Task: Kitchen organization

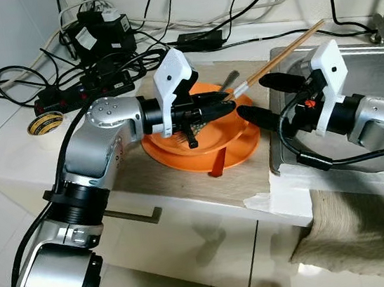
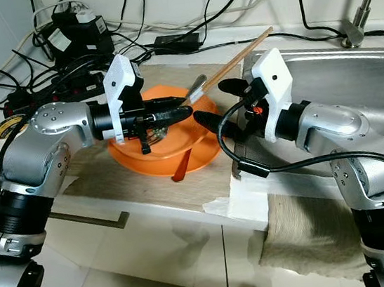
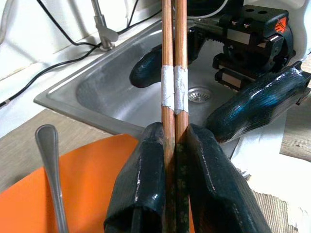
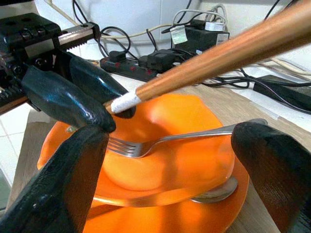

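Note:
A pair of wooden chopsticks [image 1: 279, 54], banded with white tape, slants up over the sink's left edge. My left gripper [image 1: 219, 106] is shut on the chopsticks' lower end [image 3: 174, 58], just above an orange plate [image 1: 238, 144] on a woven mat. My right gripper [image 1: 253, 98] stands open at the plate's right edge. Both fingers are below the chopsticks, and neither touches them. A metal fork [image 4: 184, 138] lies across a smaller orange dish on the plate, and a spoon [image 4: 214, 191] sticks out beneath that dish.
A steel sink [image 1: 380, 69] with a faucet [image 1: 382, 26] is on the right. A power strip and tangled cables [image 1: 92, 86] lie at the back, a tape roll [image 1: 45, 123] at the left. A red utensil [image 1: 219, 162] leans on the plate's front rim. A cloth [image 1: 353, 235] hangs below the sink.

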Controlling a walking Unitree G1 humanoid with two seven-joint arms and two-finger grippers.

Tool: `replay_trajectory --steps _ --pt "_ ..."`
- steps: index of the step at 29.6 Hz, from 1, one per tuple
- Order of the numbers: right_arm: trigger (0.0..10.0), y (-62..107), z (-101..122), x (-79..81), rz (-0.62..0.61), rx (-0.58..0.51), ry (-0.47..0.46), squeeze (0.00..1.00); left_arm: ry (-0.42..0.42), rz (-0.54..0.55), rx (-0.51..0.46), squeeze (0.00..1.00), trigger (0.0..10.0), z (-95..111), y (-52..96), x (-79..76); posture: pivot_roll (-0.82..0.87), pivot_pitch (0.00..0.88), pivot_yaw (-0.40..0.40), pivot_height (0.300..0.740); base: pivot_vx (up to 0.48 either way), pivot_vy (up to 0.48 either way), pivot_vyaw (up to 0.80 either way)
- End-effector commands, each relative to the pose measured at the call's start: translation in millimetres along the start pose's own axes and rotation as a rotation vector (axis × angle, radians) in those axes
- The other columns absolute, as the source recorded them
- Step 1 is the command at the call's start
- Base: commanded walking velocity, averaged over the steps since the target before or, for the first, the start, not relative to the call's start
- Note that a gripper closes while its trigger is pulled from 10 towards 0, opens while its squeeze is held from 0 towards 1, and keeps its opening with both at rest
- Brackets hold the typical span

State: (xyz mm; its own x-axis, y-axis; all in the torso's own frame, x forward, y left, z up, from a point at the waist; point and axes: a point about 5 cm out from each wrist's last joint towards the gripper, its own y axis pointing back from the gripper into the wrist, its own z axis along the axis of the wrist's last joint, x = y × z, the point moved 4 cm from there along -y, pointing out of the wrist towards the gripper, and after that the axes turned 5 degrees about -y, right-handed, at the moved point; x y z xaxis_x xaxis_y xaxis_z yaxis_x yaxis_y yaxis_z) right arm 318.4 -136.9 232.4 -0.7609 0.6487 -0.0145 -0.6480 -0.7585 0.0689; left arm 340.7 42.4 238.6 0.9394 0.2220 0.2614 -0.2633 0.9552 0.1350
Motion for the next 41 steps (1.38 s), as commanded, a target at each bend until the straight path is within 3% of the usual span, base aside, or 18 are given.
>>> replay_trajectory --steps 1,7,19,30,36,41 --pt "10.0 -4.5 9.4 8.8 0.044 -0.023 0.018 0.00 -0.016 -0.011 0.002 0.00 0.0 0.5 -0.3 -1.7 -0.04 0.000 0.078 0.740 0.000 0.000 0.00" --pt "10.0 -5.4 12.0 11.2 0.057 -0.031 0.015 0.00 -0.015 -0.001 0.011 0.00 0.0 -2.5 0.9 1.5 -0.04 0.000 0.075 0.740 0.000 0.000 0.00" --pt "10.0 -12.9 20.4 8.3 0.025 -0.084 0.002 0.00 0.003 -0.044 -0.026 0.00 0.0 2.5 -4.9 -12.2 -0.04 0.000 0.074 0.740 0.000 0.000 0.00" --pt "10.0 -14.5 27.0 3.9 -0.002 -0.127 -0.028 0.00 0.018 -0.032 -0.016 0.00 0.0 -2.4 -4.0 -10.9 -0.03 0.000 0.071 0.740 0.000 0.000 0.00" --pt "10.0 -18.3 38.2 -1.3 -0.022 -0.217 -0.188 0.00 0.017 -0.033 -0.024 0.00 0.0 -0.1 -4.4 -11.6 -0.04 0.000 0.072 0.740 0.000 0.000 0.00" --pt "10.0 -23.7 36.1 -3.3 -0.044 -0.231 -0.224 0.00 0.019 -0.031 -0.026 0.00 0.0 0.3 -4.9 -11.5 -0.04 0.000 0.073 0.740 0.000 0.000 0.00"
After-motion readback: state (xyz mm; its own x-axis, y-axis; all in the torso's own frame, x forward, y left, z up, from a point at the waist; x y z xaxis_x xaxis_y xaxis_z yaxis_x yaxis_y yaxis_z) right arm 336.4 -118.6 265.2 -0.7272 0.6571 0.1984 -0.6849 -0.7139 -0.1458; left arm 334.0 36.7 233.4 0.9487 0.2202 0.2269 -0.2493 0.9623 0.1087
